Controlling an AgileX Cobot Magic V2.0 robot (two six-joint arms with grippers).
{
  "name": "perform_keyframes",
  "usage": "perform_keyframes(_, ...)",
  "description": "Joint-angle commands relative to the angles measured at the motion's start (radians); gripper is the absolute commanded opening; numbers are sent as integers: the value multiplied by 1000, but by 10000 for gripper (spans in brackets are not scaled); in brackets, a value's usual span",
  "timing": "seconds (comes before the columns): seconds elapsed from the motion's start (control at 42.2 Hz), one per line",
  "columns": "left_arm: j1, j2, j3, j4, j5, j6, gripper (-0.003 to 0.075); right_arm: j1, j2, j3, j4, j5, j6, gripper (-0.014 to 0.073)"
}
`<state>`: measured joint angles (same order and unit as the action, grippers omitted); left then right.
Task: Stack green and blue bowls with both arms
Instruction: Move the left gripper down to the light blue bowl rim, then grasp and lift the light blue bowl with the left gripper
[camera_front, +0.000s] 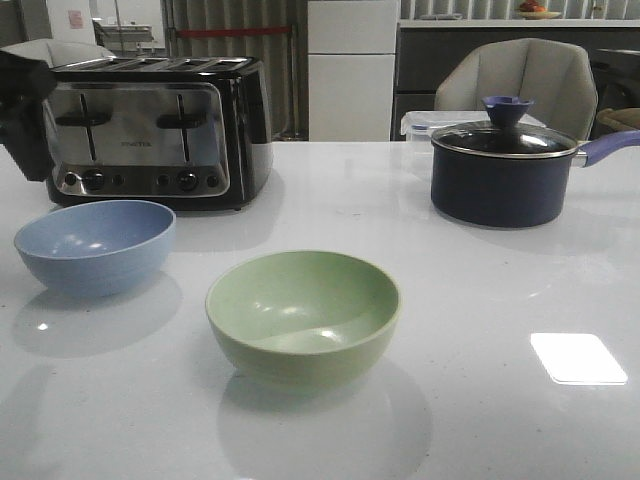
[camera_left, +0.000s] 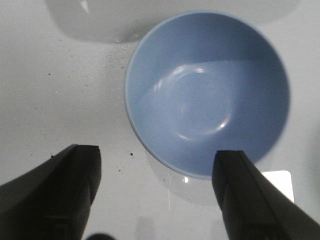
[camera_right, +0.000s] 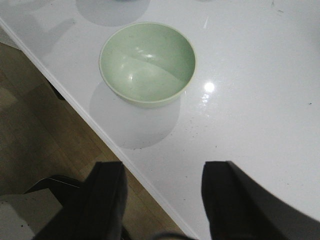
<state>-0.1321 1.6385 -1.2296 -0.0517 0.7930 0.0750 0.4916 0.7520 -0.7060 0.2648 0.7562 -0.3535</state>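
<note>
The dusty blue bowl stands upright and empty at the left of the white table, in front of the toaster. The sage green bowl stands upright and empty near the table's middle front, apart from the blue one. My left gripper is open and empty above the table, beside the blue bowl; one finger overlaps its rim in the view. A black part of the left arm shows at the far left. My right gripper is open and empty over the table's front edge, short of the green bowl. It is out of the front view.
A black and chrome toaster stands at the back left. A dark navy lidded saucepan stands at the back right, with a clear box and a chair behind. The table's front edge drops to wooden floor.
</note>
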Motion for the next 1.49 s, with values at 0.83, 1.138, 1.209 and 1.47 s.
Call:
perform_keyframes(0.83,33,257,-159,-47,-68,0,94,1,-7,-27,15,-56,-12,458)
perform_keyframes(1.138,6,142,-236,-126,110,107,93,1,-7,-27,15,-56,-12,458)
perform_keyframes(1.209,-15,85,-236,-147,117,132,93,1,-7,-27,15,-56,-12,458)
perform_keyframes(1.47,-178,-61,-236,-152,150,139,93,1,-7,-27,15,-56,-12,458)
